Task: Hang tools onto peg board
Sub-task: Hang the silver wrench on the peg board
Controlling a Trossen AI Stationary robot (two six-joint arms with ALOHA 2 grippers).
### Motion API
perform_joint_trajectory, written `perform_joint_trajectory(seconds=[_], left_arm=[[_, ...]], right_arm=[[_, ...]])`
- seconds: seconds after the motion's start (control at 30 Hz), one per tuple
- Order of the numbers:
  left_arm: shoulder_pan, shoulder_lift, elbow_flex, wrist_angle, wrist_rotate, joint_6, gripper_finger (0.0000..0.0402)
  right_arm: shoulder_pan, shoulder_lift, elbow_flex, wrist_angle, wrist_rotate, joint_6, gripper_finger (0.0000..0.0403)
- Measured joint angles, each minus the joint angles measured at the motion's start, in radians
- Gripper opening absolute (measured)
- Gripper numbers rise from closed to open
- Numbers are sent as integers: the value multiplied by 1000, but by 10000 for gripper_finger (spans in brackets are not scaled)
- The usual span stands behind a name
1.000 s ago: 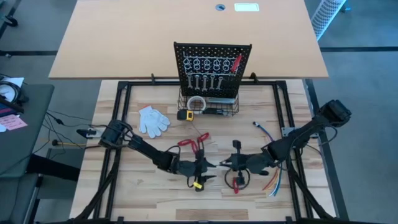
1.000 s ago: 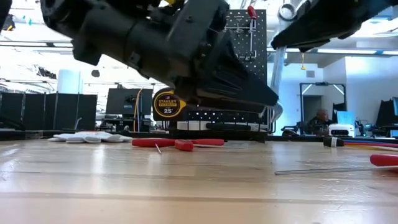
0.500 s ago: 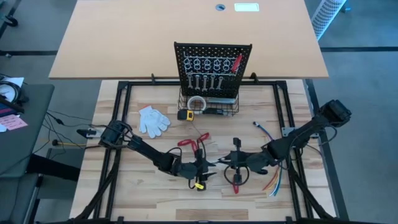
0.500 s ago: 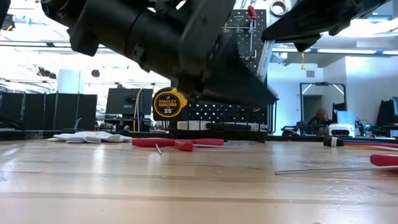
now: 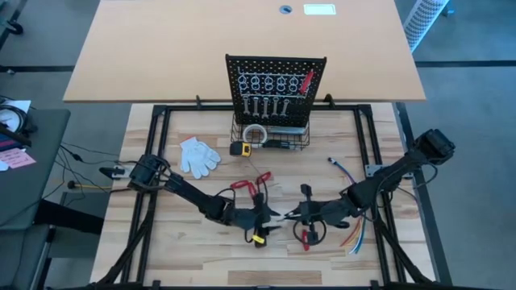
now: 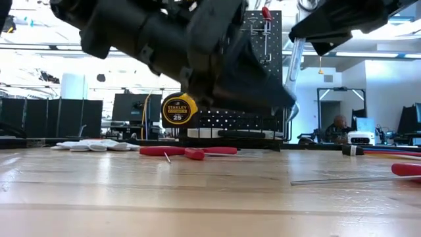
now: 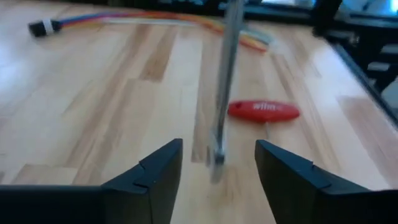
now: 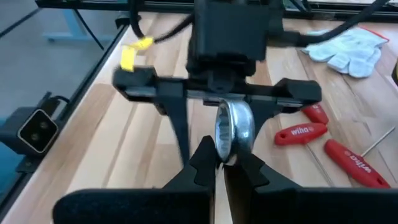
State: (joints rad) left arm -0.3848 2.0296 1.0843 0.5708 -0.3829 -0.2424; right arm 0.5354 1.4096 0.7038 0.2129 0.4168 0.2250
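Pale wooden bench boards [image 5: 201,258] fill the foreground, with the upright black perforated peg board [image 5: 276,63] well apart at the far edge. A slim silver metal wrench [image 8: 234,129] is pinched by the right end effector [image 8: 221,160], its open end pointing toward the left end effector [image 7: 217,163] — whose fingers are spread wide, the wrench shaft [image 7: 225,81] standing between them, untouched. A hand-over is judged likely; the left arm is nearer. Red-handled tools [image 5: 250,185] lie just beside.
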Motion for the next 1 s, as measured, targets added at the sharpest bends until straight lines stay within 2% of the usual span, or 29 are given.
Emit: perform_joint_trajectory(seconds=[0.1, 0.17, 0.3, 0.47, 0.57, 0.73, 0.8, 0.87, 0.93, 1.0], left_arm=[[1, 0, 0, 7, -48, -2, 197], [4, 0, 0, 4, -59, -1, 178], [-1, 0, 0, -3, -83, -3, 120], [-1, 0, 0, -21, -90, -4, 28], [-1, 0, 1, -22, -98, -8, 13], [-7, 1, -10, -13, -195, -2, 7], [-13, 2, -37, 49, -247, -3, 7], [-12, 2, -75, 148, -256, 10, 7], [-10, 2, -126, 277, -232, 21, 7], [-6, 2, -177, 412, -175, 42, 7]], right_arm=[[0, 0, 0, 27, 0, -15, 20], [0, 0, 0, 19, 0, -16, 20], [0, 0, 0, 23, 2, -17, 20], [-2, 0, 0, 17, 10, -23, 21], [-1, 0, -1, 24, 28, 2, 30], [13, -26, -1, -65, 112, 20, 79], [16, -46, -5, -106, 117, 34, 107], [16, -53, -35, -108, 117, 32, 136], [14, -47, -82, -42, 117, 11, 166], [0, -29, -150, 124, 117, -14, 193]])
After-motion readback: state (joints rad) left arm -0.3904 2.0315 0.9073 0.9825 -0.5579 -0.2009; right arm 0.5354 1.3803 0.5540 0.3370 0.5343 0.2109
